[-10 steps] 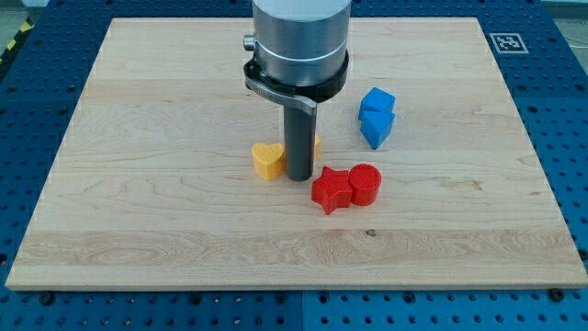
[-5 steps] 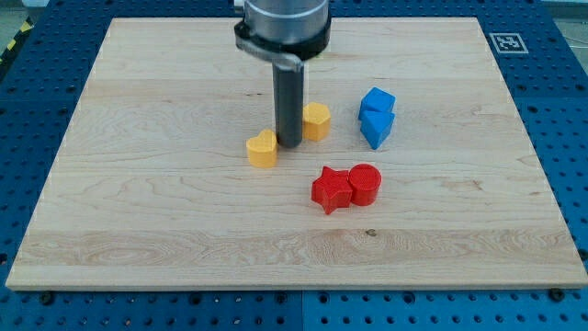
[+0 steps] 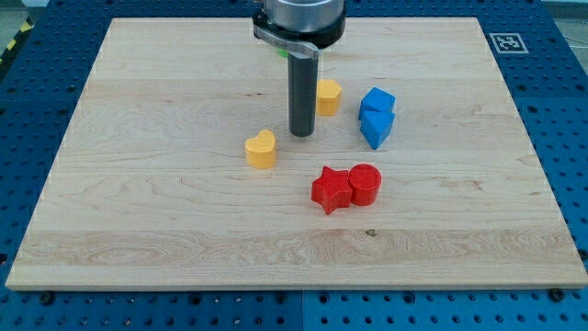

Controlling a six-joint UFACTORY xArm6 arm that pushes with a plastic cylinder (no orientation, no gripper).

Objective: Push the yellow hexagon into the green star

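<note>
The yellow hexagon (image 3: 328,96) lies on the wooden board (image 3: 165,211), just right of my rod and partly behind it. My tip (image 3: 302,134) rests on the board below and left of the hexagon, between it and a yellow heart (image 3: 261,149). The green star is almost wholly hidden behind the arm; only a green sliver (image 3: 278,51) shows at the arm's left edge, near the view's top.
A blue block (image 3: 377,116) sits right of the hexagon. A red star (image 3: 331,189) and a red cylinder (image 3: 365,183) touch each other below the tip. The arm's grey body (image 3: 299,18) covers the top middle of the board.
My tip has moved towards the view's top and a little right. The yellow hexagon has been pushed up and right. The yellow heart has shifted slightly left.
</note>
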